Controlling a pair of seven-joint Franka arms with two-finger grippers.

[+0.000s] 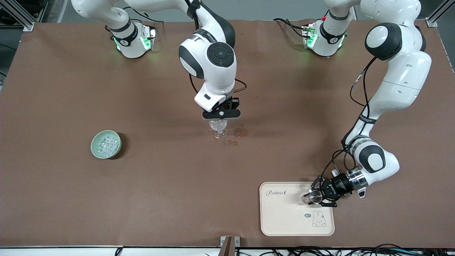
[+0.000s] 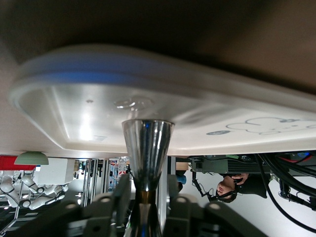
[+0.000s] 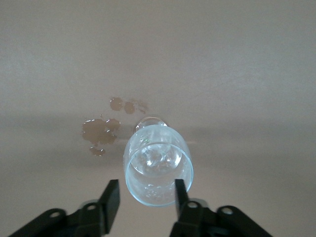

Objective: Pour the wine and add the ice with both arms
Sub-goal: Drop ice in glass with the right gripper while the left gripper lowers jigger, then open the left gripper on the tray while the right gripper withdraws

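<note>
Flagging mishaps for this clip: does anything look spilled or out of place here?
Yes. Brownish wet blotches stain the brown table cover right beside the wine glass, toward the left arm's end, which looks like spilled wine. The bowl and the tray sit normally.

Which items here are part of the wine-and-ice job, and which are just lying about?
Job:
jigger, in left gripper over tray
wine glass, under right gripper
ice in green bowl

Lying about:
rabbit tray
spill stains beside glass
</note>
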